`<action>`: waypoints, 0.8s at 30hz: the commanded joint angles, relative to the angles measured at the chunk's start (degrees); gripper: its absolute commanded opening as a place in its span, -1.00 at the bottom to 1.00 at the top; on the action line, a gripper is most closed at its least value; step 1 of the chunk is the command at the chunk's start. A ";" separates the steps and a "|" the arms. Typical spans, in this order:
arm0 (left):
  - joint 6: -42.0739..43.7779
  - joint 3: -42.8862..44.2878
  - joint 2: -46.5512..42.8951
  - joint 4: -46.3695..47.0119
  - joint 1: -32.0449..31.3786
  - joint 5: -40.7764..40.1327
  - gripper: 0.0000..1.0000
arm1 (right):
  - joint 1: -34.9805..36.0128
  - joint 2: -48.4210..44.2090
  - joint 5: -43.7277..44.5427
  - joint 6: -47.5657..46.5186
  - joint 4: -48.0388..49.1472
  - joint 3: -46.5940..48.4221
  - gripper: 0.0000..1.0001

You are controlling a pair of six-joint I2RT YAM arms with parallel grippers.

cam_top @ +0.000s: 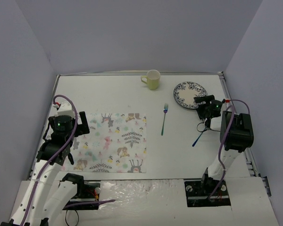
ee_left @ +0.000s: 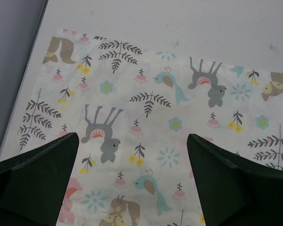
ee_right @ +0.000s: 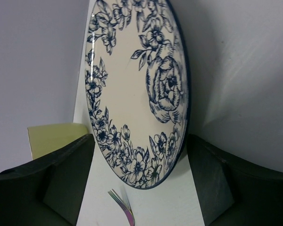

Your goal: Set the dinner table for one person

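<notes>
The dinner table (cam_top: 179, 155) is a white tabletop. A floral placemat (cam_top: 114, 142) lies on its left half. A white plate with blue flowers (cam_top: 187, 92) sits at the back right, a pale yellow cup (cam_top: 152, 79) left of it. My right gripper (cam_top: 203, 101) is at the plate's near right rim. In the right wrist view the plate (ee_right: 132, 70) has its rim between the fingers (ee_right: 66, 179) of the right gripper (ee_right: 140, 141), which is open with gaps on both sides. My left gripper (cam_top: 80, 133) hovers open over the placemat (ee_left: 146, 94), and the left gripper (ee_left: 132, 136) holds nothing.
A fork (cam_top: 164, 118) lies between placemat and plate; its tines (ee_right: 120, 200) show below the plate. A blue-handled utensil (cam_top: 198, 136) lies near the right arm. The cup (ee_right: 52, 136) shows behind my right gripper's left finger. Grey walls enclose the table.
</notes>
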 commanded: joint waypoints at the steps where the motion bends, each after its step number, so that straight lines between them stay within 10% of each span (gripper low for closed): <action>1: 0.17 2.60 -0.12 1.41 -0.24 -1.16 0.94 | -0.35 1.56 2.28 1.91 -1.49 0.72 0.10; 11: 0.26 2.60 -0.29 1.32 -0.33 -1.09 0.94 | -0.96 3.25 1.22 3.28 0.22 0.46 -0.99; 24: 0.12 2.46 -0.36 1.41 -0.33 -1.04 0.94 | -2.99 -10.32 -6.11 4.73 5.12 -1.04 -1.00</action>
